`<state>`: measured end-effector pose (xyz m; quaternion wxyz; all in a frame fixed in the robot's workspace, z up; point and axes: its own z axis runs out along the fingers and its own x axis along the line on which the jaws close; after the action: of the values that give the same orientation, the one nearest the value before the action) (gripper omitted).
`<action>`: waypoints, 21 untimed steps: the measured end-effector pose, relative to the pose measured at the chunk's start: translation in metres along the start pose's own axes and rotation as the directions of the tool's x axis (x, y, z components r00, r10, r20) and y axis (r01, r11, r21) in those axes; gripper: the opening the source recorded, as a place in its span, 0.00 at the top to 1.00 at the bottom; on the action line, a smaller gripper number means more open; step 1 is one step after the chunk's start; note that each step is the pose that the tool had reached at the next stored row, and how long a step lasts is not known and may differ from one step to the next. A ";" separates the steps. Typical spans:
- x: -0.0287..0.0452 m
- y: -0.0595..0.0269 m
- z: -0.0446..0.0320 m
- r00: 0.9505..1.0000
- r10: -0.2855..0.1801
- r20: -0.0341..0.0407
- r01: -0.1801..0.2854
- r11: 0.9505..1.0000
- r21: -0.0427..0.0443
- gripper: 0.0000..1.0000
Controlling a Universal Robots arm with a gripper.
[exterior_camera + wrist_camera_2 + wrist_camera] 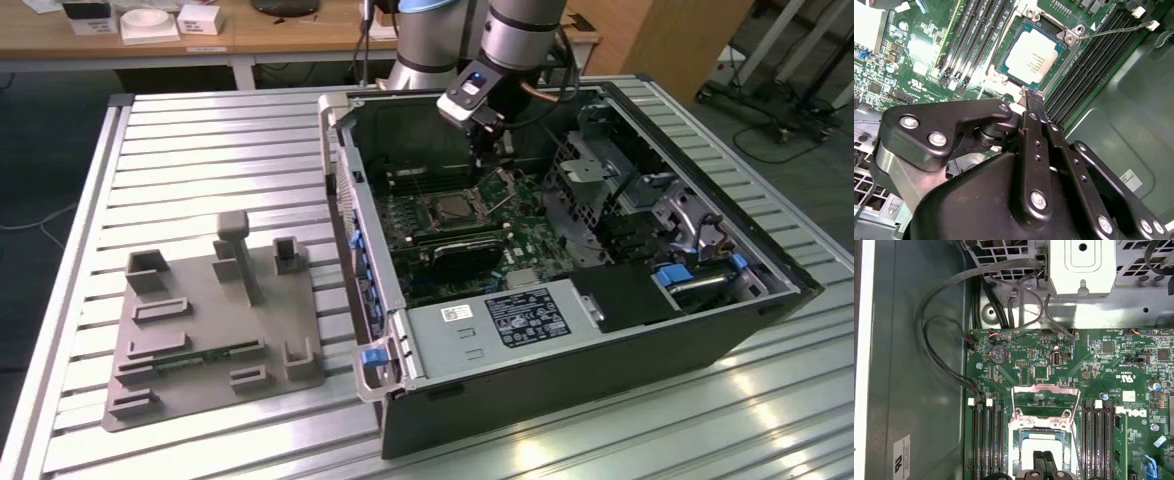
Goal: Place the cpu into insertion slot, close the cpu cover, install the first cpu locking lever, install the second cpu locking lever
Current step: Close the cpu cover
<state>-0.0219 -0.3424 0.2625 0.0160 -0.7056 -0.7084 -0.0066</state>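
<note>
cpu (1034, 60) in insertion slot (1004, 57), memory slots (971, 35) flanking, end effector (1029, 96) above

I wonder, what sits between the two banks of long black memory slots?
The insertion slot holding the cpu, as the second wrist view shows.

The grey cylindrical metal robot arm (523, 30) bears a white-and-black block (469, 88) at its wrist, and a thin dark cable (570, 70) loops beside it. The matte black metal tool (1027, 95) has flat linkage bars (1089, 185) pinned with round silver screws (1039, 200) and two slim dark fingers (1033, 114).
</note>
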 end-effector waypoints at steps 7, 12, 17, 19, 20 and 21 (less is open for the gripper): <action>0.0002 -0.0001 -0.0091 1.000 0.000 0.000 0.000 1.000 0.000 0.90; 0.0003 0.0036 -0.0094 1.000 0.000 0.000 0.000 1.000 0.000 0.90; 0.0003 0.0036 -0.0094 1.000 0.000 0.000 0.000 1.000 0.000 0.90; 0.0003 0.0037 -0.0094 1.000 0.000 0.000 0.000 1.000 0.000 0.90; 0.0003 0.0037 -0.0094 1.000 0.000 0.000 0.000 1.000 0.000 0.90; 0.0003 0.0037 -0.0094 1.000 0.000 0.000 0.000 1.000 0.000 0.90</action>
<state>-0.0181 -0.3424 0.2718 0.0161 -0.7056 -0.7084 -0.0068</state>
